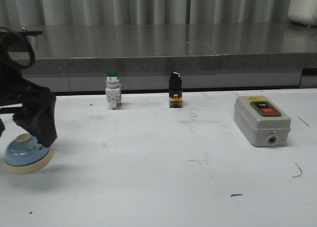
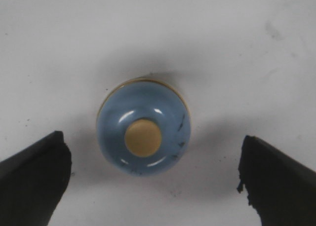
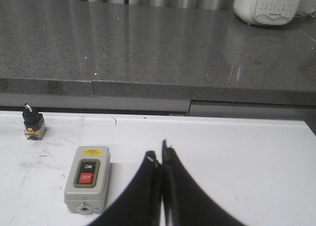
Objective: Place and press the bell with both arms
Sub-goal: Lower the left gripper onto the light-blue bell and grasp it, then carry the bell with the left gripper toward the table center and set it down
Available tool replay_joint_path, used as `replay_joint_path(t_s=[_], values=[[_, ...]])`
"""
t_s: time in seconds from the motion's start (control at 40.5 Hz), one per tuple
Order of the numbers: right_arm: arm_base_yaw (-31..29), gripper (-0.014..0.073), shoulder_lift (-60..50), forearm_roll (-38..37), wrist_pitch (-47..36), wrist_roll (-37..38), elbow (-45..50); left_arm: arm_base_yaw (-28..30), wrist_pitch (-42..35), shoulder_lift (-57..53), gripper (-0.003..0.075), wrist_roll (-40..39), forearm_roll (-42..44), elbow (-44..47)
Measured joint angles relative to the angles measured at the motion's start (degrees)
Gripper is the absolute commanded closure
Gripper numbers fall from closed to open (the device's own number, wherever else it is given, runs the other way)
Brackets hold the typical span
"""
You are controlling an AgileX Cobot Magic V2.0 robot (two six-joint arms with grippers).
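Observation:
The bell (image 1: 26, 154) is a light-blue dome with a cream base and a cream knob. It stands on the white table (image 1: 163, 172) at the near left. My left gripper (image 1: 35, 127) hovers just above it, open. In the left wrist view the bell (image 2: 144, 127) sits between the two wide-apart black fingers (image 2: 34, 179) and touches neither. My right gripper (image 3: 160, 159) is shut and empty, over the table to the right of the grey switch box (image 3: 88, 178). It does not show in the front view.
A green-capped push button (image 1: 112, 89) and a black selector switch (image 1: 174, 89) stand at the back of the table. The grey switch box (image 1: 260, 120) lies at the right. A dark stone ledge (image 1: 163, 48) runs behind, with a white appliance (image 3: 268, 5) on it.

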Motion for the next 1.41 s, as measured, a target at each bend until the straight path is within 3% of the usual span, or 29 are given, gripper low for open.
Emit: replay_joint_path(t_s=[0.173,0.395,0.519,0.791,1.186,1.285,1.409], values=[[0.00,0.0594,0.00,0.00,-0.10,0.00,0.00,0.00,2.38,6.51,0.0117,0.00,0.39,-3.10],[0.00,0.0594,0.00,0.00,-0.84,0.00,0.00,0.00,3.56,8.71,0.0442,0.10,0.87,-4.44],[0.00,0.0594,0.00,0.00,-0.87,0.00,0.00,0.00,3.66,8.71,0.0524,0.32,0.98,-4.57],[0.00,0.0594,0.00,0.00,-0.87,0.00,0.00,-3.70,4.86,9.35,0.0523,0.56,1.62,-9.40],[0.00,0.0594,0.00,0.00,-0.87,0.00,0.00,-16.39,9.55,23.32,0.0514,0.77,2.03,-30.75],[0.00,0.0594,0.00,0.00,-0.87,0.00,0.00,-17.57,9.67,24.55,0.0454,0.83,2.19,-32.65],[0.00,0.0594,0.00,0.00,-0.98,0.00,0.00,-17.71,9.81,25.43,0.0262,0.83,2.52,-32.98]])
